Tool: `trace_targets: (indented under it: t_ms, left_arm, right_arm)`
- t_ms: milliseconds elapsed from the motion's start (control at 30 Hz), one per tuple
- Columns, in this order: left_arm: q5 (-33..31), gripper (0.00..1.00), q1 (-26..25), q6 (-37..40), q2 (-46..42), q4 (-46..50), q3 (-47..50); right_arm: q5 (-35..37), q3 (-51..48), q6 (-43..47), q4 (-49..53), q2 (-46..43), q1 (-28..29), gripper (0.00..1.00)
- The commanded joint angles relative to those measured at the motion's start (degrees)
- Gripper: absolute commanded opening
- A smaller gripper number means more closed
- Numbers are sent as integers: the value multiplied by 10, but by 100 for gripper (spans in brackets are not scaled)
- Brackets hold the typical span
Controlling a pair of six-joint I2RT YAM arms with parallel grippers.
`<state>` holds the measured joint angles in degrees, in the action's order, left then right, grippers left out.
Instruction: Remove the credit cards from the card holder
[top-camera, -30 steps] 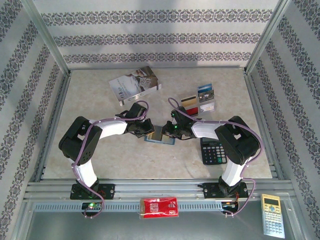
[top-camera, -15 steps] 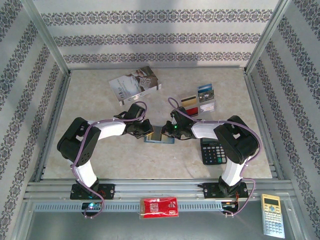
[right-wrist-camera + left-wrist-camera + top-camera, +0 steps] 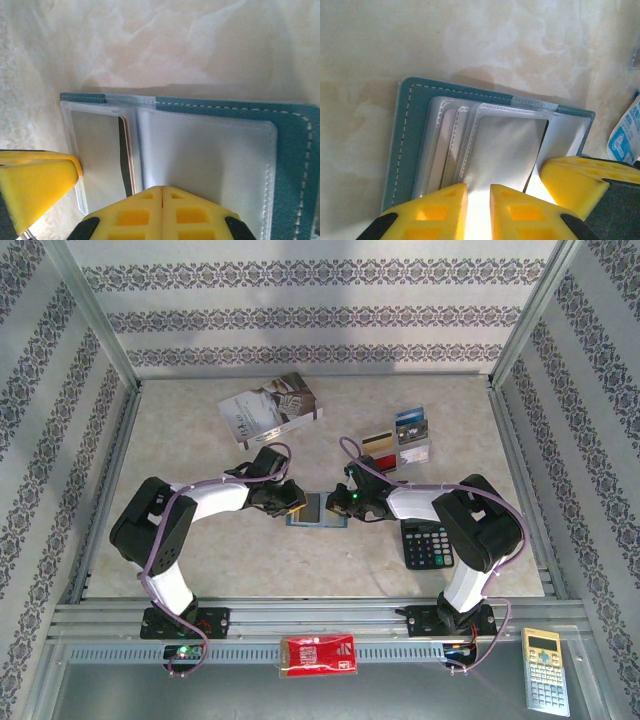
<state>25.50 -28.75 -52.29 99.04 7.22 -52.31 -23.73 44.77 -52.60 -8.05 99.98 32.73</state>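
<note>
Right gripper [image 3: 162, 212] snaps shut at the holder's [image 3: 295, 165] right edge. Left gripper [image 3: 479, 210] cracks open, seemingly holding nothing. Card [image 3: 102, 155] stays pocketed.

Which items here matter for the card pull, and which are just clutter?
Job: card holder; loose cards at the back right.
Clutter: book; black calculator; red packet; beige calculator.

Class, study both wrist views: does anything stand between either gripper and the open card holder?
Nothing visible does. The left gripper, jaws slightly apart, is right at the clear sleeves of the card holder. The right gripper, jaws shut, is at the edge of the clear pocket on the other half.
</note>
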Motion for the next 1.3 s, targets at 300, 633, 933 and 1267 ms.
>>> trace_targets:
  t_ms: [300,633,933,1267]
  left_arm:
    - [-38,20,9,63,-15,100,-31]
    - [-17,11,9,50,23,94,-30]
    - [-32,8,12,35,25,105,-7]
    - [-16,7,12,38,34,102,-6]
  right_arm:
    - [-38,14,23,-12,-5,5,18]
    - [-48,23,19,-14,24,8,19]
    - [-63,28,20,-20,41,10,17]
    - [-79,32,21,-38,43,15,12]
